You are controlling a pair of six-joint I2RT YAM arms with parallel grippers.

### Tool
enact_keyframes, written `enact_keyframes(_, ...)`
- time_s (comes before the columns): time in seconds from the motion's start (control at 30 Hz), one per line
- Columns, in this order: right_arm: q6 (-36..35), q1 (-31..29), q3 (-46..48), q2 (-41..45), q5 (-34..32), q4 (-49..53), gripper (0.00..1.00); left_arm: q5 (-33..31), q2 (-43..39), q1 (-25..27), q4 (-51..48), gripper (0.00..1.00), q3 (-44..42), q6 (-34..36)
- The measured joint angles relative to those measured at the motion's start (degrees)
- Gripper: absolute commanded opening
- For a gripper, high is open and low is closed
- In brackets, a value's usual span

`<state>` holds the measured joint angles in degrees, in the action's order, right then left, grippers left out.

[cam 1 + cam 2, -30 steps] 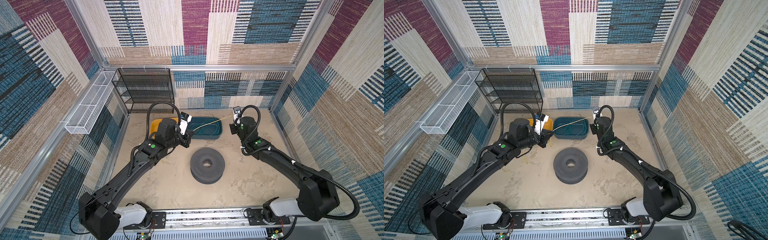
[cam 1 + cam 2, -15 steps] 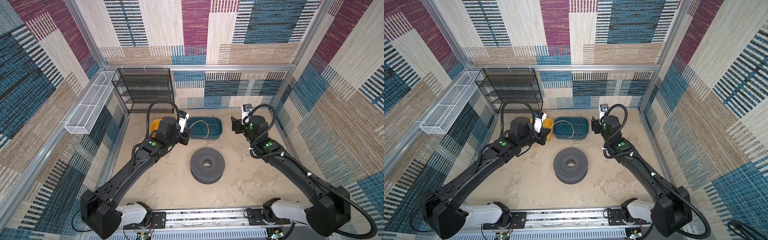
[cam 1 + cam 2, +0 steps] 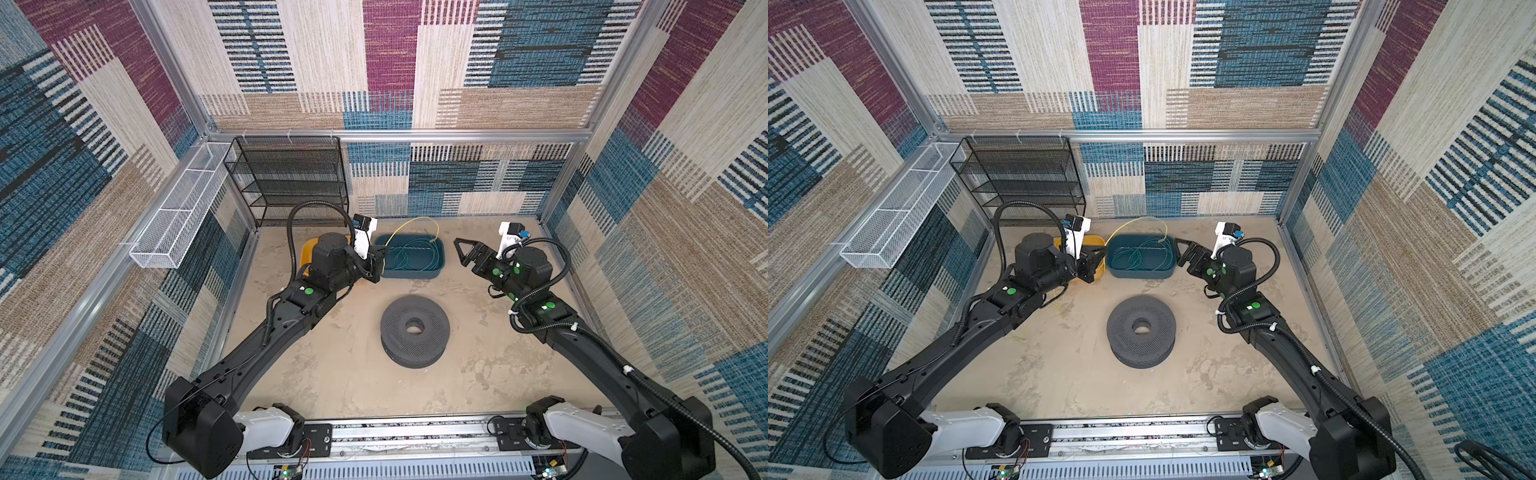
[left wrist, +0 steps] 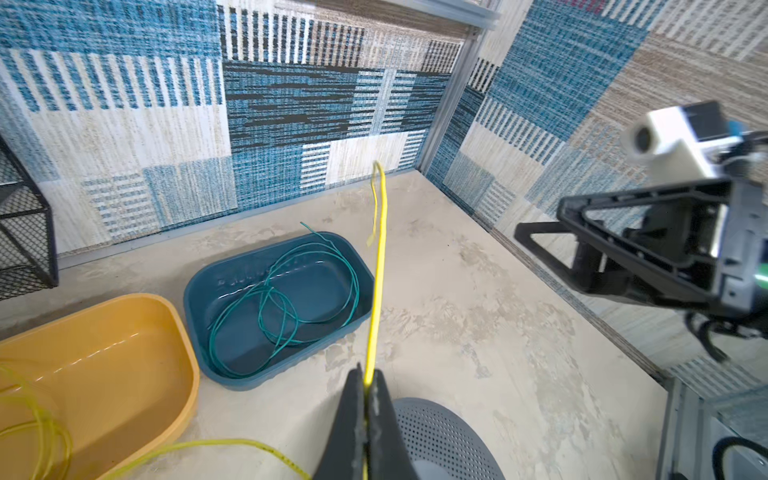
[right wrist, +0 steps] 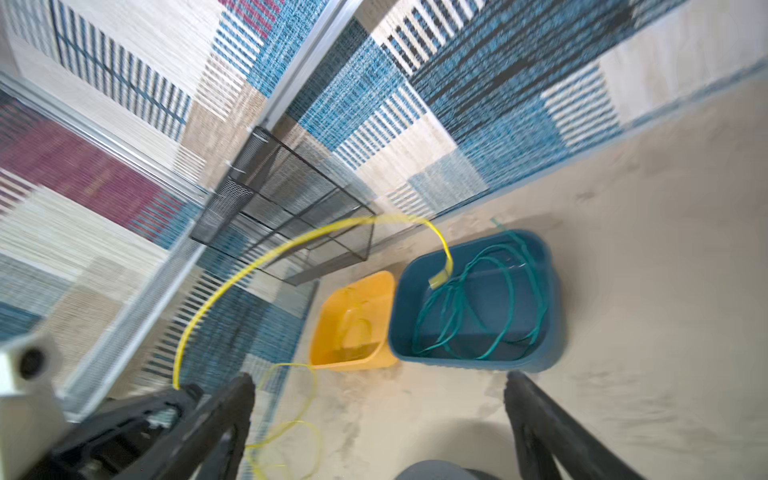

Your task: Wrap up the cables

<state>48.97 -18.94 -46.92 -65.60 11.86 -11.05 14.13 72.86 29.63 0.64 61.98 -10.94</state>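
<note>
My left gripper (image 4: 365,376) is shut on a thin yellow cable (image 4: 380,270), beside the left end of the blue tub (image 3: 440,259). From the jaws the yellow cable (image 3: 409,222) arcs up, and its plug end hangs free over the tub. Its other part trails in loops (image 5: 291,415) toward the yellow tub (image 4: 124,332). A teal cable (image 4: 282,303) lies coiled inside the blue tub (image 4: 232,378). My right gripper (image 3: 459,253) hovers to the right of the tub, open wide, with nothing between its fingers (image 5: 519,395).
A dark grey perforated spool (image 3: 395,328) lies flat mid-floor in front of the tubs. A black mesh shelf (image 3: 291,178) stands at the back left, and a white wire basket (image 3: 174,216) hangs on the left wall. Patterned walls close in on three sides.
My right gripper has opened, let go of the yellow cable and turned. The cable, taut between both grippers before, now curves slack over the blue tub.
</note>
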Motion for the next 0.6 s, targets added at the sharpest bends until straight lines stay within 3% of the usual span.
enact_keyframes(0.17,22.0,1.4,1.1,-11.3,9.2,-18.3,0.97,3.0,-1.8,0.0,4.0,0.00,-2.9,0.3)
enact_keyframes(0.3,33.4,1.3,-1.4,-19.8,14.2,-29.2,0.96,4.2,-2.5,0.1,4.8,0.00,-3.0,0.8)
enact_keyframes(0.5,39.8,1.3,-5.8,-24.2,16.6,-36.4,0.94,4.7,-3.0,0.3,4.8,0.00,-4.2,1.7)
enact_keyframes(0.6,40.2,1.1,-9.0,-25.8,16.7,-35.7,0.80,5.6,-3.9,0.6,4.6,0.00,-4.9,2.1)
